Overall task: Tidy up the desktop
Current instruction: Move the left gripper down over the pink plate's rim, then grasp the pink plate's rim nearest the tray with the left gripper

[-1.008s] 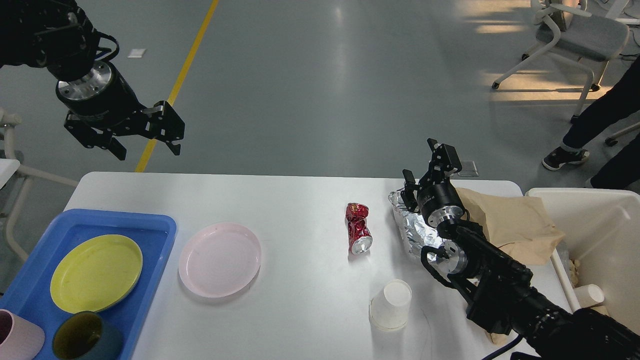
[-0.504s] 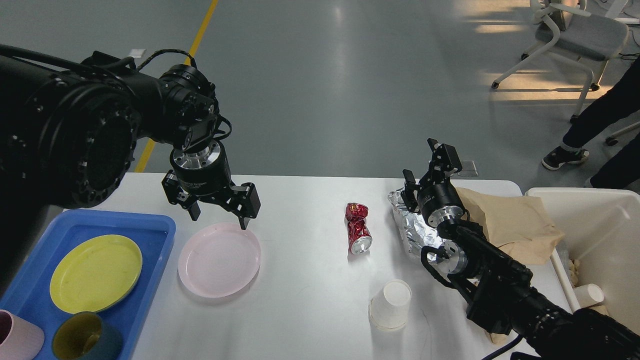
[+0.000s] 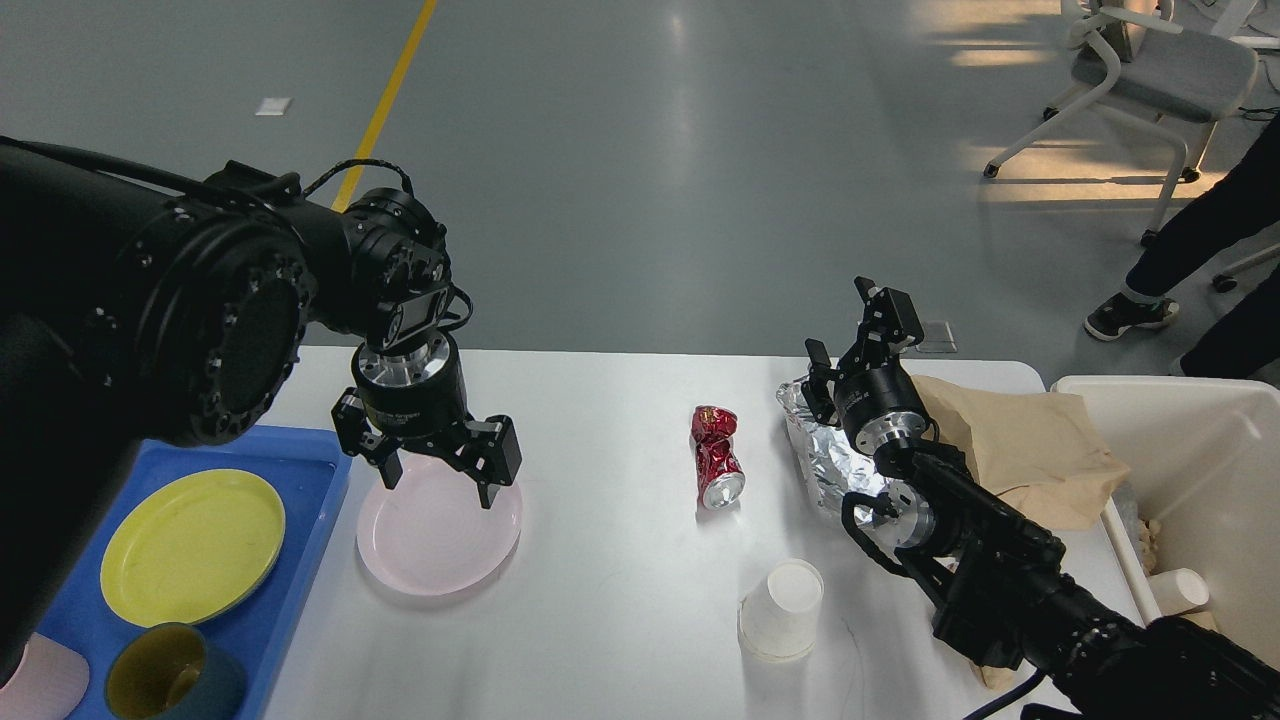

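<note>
The white desktop (image 3: 610, 430) spans the view. On it lie a pink plate (image 3: 440, 545), a crushed red can (image 3: 717, 456), a white paper cup (image 3: 781, 609) standing on end, crumpled foil (image 3: 825, 460) and a brown paper bag (image 3: 1020, 450). My left gripper (image 3: 440, 480) is open, fingers pointing down well above the pink plate. My right gripper (image 3: 850, 325) is open and empty, raised above the foil's far side.
A blue tray (image 3: 300, 480) at the left holds a yellow plate (image 3: 190, 545), a dark cup (image 3: 172, 685) and a pink cup (image 3: 40, 685). A cream-white bin (image 3: 1190, 440) with paper cups stands at the right. Chairs and a person's legs are on the floor beyond.
My left arm swung in from the upper left and lowered toward the pink plate. The right arm has not moved.
</note>
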